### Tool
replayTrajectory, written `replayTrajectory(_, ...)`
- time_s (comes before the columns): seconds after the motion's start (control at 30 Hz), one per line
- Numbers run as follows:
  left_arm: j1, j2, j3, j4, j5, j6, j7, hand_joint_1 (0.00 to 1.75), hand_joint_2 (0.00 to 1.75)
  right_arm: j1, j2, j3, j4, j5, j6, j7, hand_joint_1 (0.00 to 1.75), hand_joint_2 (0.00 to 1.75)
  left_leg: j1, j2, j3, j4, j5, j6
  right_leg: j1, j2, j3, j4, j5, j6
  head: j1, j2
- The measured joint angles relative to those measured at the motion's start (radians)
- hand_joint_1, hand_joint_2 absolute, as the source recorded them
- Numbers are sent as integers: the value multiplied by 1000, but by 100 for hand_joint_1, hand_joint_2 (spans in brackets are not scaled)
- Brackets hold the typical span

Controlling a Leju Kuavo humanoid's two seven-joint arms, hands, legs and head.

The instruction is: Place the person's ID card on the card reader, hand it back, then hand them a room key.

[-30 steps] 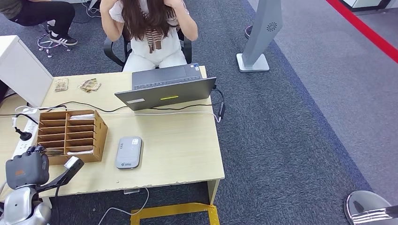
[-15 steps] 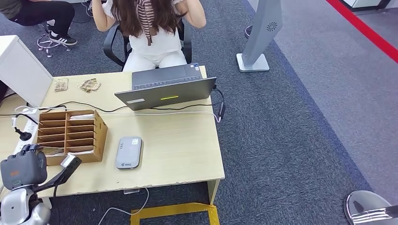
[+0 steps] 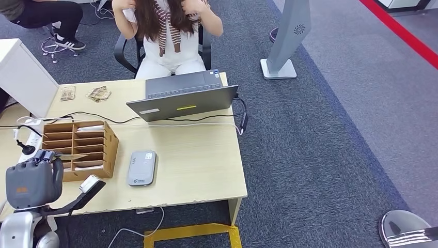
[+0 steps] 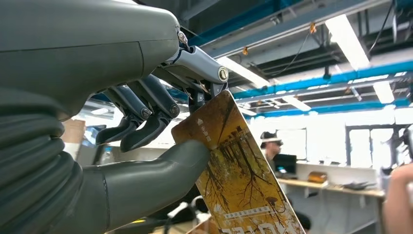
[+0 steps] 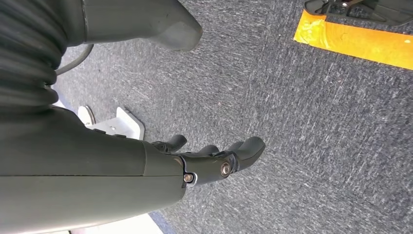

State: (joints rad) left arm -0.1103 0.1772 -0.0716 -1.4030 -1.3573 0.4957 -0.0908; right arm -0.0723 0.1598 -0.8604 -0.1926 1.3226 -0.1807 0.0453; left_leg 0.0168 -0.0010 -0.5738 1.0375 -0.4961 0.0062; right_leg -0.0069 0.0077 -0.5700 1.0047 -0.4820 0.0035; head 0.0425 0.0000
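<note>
- The room key [image 4: 238, 180], a golden-brown card printed with bare trees, is pinched in the left hand [image 4: 160, 131] between the thick grey thumb and the darker fingers [image 4: 146, 109], and it stands tilted.
- In the head view the left hand [image 3: 36, 178] sits at the near left corner of the desk [image 3: 201, 165], just in front of the wooden card rack [image 3: 80, 147], with the card's thin edge [image 3: 72, 155] against the rack's slots.
- The grey card reader [image 3: 142, 168] lies flat on the desk just right of the rack.
- An open laptop [image 3: 183, 98] stands farther back, and a seated person [image 3: 170, 31] is behind it.
- The right hand [image 5: 214, 158] hangs over grey carpet [image 5: 316, 122], fingers loosely apart, holding nothing.
</note>
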Motion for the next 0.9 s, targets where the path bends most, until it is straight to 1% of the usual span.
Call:
replayTrajectory(0.1,-35,0,-27,-39,15,-12,12,175,175,-2,0,0,0,15,2,-2,0,175,0,-1,0,0,1,0,0,-1,0,0,0,0,0,0)
replayTrajectory(0.17,-92,-1,-37,-29,9,-5,19,175,175,-4,0,1,0,30,5,1,0,175,0,-1,0,0,2,0,0,-1,0,0,1,0,1,0)
replayTrajectory(0.23,-174,-2,-46,17,-7,25,20,175,175,-11,0,5,0,48,13,9,0,175,0,-2,0,0,3,0,0,-2,1,0,2,0,0,0)
replayTrajectory(0.4,-388,-6,-59,220,-70,90,30,175,175,-32,0,22,0,75,24,27,0,175,0,-2,0,0,5,-1,0,-2,1,0,4,-1,0,0)
replayTrajectory(0.5,-509,-11,-65,362,-117,100,57,175,175,-42,1,34,0,86,26,34,0,175,0,-2,0,1,6,0,0,-2,1,0,5,0,0,0)
replayTrajectory(0.6,-613,-19,-72,497,-145,105,78,175,175,-51,2,44,0,92,32,42,0,175,0,-2,0,1,6,0,0,-1,1,0,5,0,0,0)
replayTrajectory(0.73,-716,-29,-76,640,-168,101,109,175,175,-56,3,57,0,102,36,49,0,175,0,-2,0,1,6,0,0,-1,0,0,5,0,0,0)
replayTrajectory(0.9,-810,-35,-79,778,-176,55,146,175,175,-62,3,65,0,105,37,52,0,175,0,-2,0,1,6,0,0,-1,0,0,5,0,0,0)
